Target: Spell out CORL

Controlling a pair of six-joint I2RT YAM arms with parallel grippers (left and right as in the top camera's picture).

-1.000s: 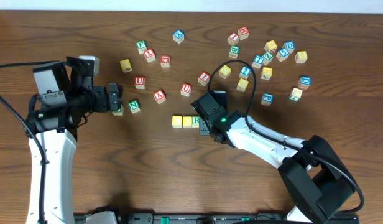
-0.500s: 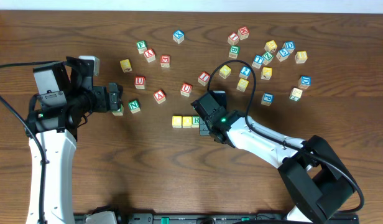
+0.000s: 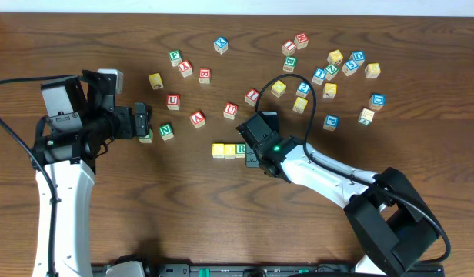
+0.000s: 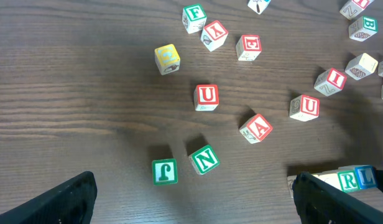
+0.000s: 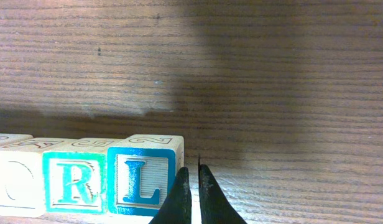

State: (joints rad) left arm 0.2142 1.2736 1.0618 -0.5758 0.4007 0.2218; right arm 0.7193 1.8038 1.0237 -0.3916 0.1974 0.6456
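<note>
A row of four wooden cubes lies near the middle of the dark wood surface (image 3: 183, 223), running left to right: the first yellow-faced cube (image 3: 218, 150), the second yellow-faced cube (image 3: 230, 149), the green R cube (image 5: 73, 183) and the blue L cube (image 5: 140, 182). The wrist view shows the R and L cubes side by side with their faces touching and their letters upright. The letters on the two yellow cubes cannot be read from overhead.

The right hand (image 5: 192, 180) sits low at the right end of the row, its two dark fingers drawn narrow with only a thin slit between them and nothing in the gap. The left finger stands hard by the L cube's right edge; contact cannot be confirmed.

The left hand (image 4: 193, 186) hovers at the left side of the surface, well apart from the row, its fingers spread wide and gripping nothing. Ahead of it lie a green J cube (image 4: 165, 172) and a tilted green N cube (image 4: 204, 159) just beside it, with a red U cube (image 4: 206, 97) farther off. More lettered cubes are scattered across the far side.
</note>
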